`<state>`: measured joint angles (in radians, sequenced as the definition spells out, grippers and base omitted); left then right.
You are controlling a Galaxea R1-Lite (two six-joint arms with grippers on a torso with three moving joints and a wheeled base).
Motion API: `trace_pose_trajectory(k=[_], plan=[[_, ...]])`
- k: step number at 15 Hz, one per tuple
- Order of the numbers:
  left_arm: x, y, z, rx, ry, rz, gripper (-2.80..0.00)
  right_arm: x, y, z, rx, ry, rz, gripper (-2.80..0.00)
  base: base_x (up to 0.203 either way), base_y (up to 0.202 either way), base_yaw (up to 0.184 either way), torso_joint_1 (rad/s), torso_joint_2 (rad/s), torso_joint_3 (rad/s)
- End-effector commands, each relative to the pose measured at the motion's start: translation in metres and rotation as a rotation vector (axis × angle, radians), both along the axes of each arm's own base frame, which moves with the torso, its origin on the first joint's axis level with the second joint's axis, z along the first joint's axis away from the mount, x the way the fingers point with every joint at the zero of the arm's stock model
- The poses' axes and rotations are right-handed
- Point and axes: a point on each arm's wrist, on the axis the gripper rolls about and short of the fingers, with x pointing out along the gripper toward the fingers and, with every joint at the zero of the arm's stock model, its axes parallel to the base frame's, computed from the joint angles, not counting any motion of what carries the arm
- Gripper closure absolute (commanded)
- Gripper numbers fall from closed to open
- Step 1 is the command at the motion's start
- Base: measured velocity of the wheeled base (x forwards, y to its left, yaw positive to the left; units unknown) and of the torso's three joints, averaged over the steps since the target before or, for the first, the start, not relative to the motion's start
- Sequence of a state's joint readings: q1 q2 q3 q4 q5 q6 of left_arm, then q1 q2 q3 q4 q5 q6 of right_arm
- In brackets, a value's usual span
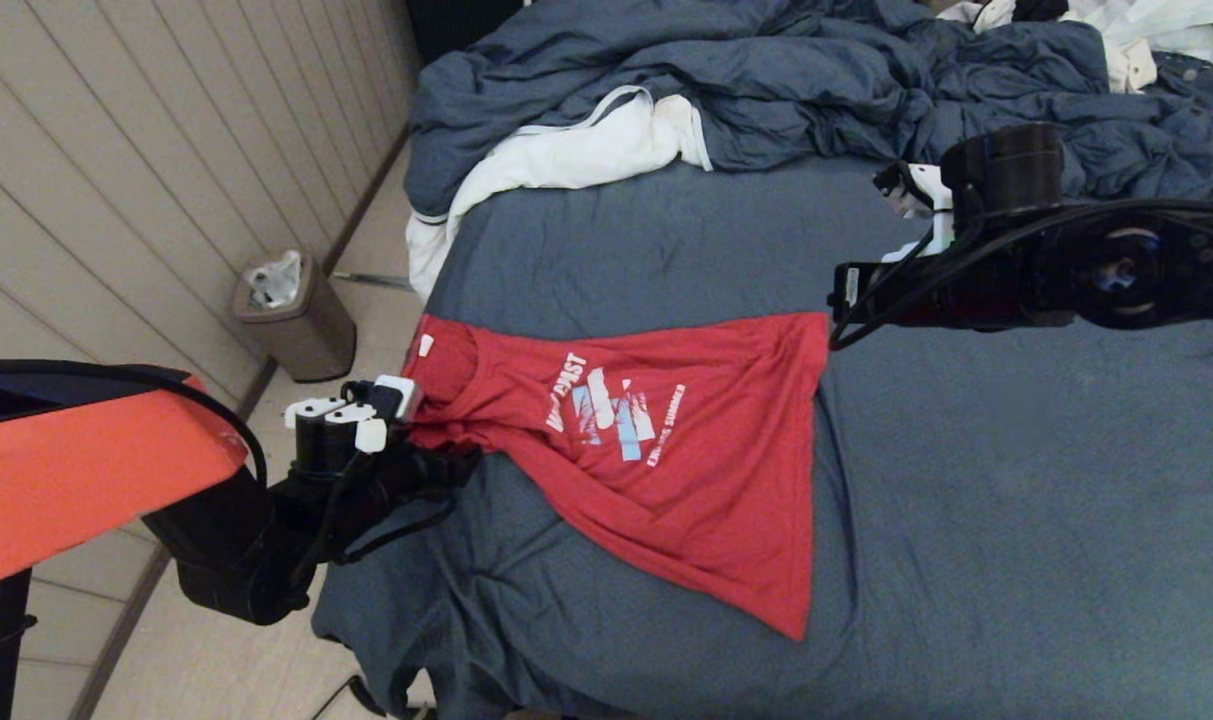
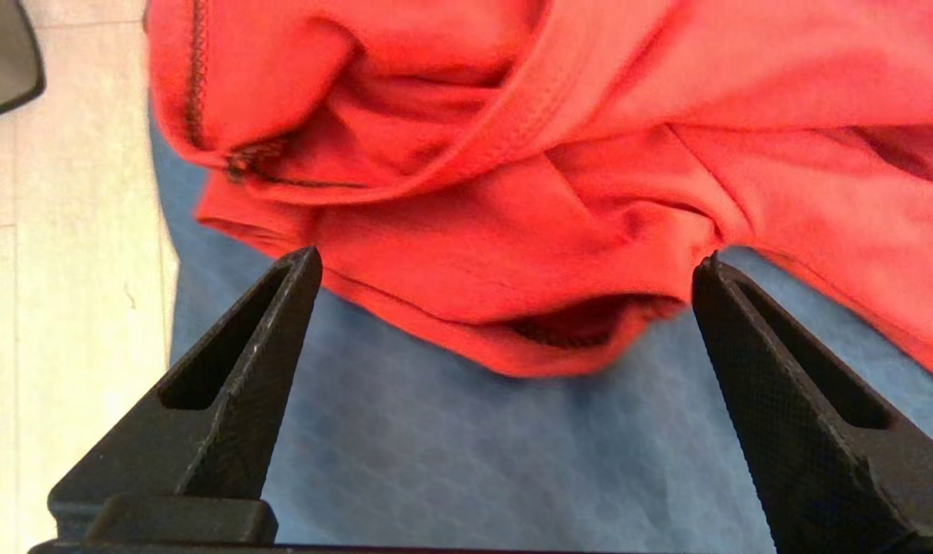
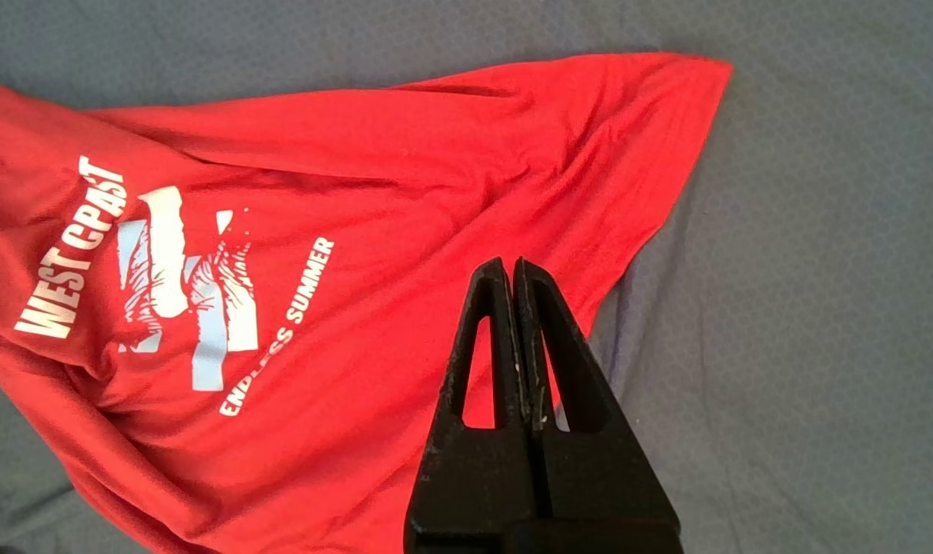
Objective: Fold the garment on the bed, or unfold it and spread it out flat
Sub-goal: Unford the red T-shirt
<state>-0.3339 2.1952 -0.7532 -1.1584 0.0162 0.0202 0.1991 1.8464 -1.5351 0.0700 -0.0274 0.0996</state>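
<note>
The garment [image 1: 666, 440], a red T-shirt with its white and light-blue "WEST COAST" print facing up, lies on the slate-blue sheet of the bed [image 1: 1016, 500], near the bed's left edge. Its long axis runs across the bed from left to right in the head view: the collar with the small white neck tag [image 1: 426, 346] points toward the left edge, and the hem faces the middle of the mattress. The hem edge is stretched between two corners, and the cloth near the neck is bunched into folds. The left gripper [image 2: 504, 265] sits at the collar end, its fingers spread wide on either side of a rumpled fold and gripping nothing. The right gripper [image 3: 512, 265] hangs above the hem side, fingers pressed together and empty. A rumpled blue duvet [image 1: 766, 80] is heaped at the far end.
</note>
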Motion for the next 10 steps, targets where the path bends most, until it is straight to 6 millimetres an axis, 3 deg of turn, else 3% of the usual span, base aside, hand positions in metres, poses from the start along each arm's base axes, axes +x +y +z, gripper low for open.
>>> trace_pose_trajectory(k=[1, 6, 7, 10], plan=[[0.0001, -0.0026, -0.0009, -0.002, -0.006, -0.004, -2.80, 0.0017, 0.0004, -0.0025, -0.001, 0.007, 0.000, 0.00, 0.000, 0.000, 0.000, 0.000, 0.00, 0.000], [-0.0022, -0.0077, -0.0022, -0.002, 0.002, -0.013, -2.80, 0.0017, 0.0004, -0.0024, -0.001, 0.007, 0.000, 0.00, 0.000, 0.000, 0.000, 0.000, 0.00, 0.000], [-0.0022, -0.0088, -0.0026, 0.003, 0.001, -0.002, 0.00, 0.0018, 0.0005, -0.0018, -0.001, 0.005, 0.000, 0.00, 0.000, 0.000, 0.000, 0.000, 0.00, 0.000], [-0.0024, -0.0095, -0.0024, 0.002, -0.001, 0.002, 0.00, 0.0017, 0.0005, -0.0019, -0.001, 0.005, 0.000, 0.00, 0.000, 0.000, 0.000, 0.000, 0.00, 0.000]])
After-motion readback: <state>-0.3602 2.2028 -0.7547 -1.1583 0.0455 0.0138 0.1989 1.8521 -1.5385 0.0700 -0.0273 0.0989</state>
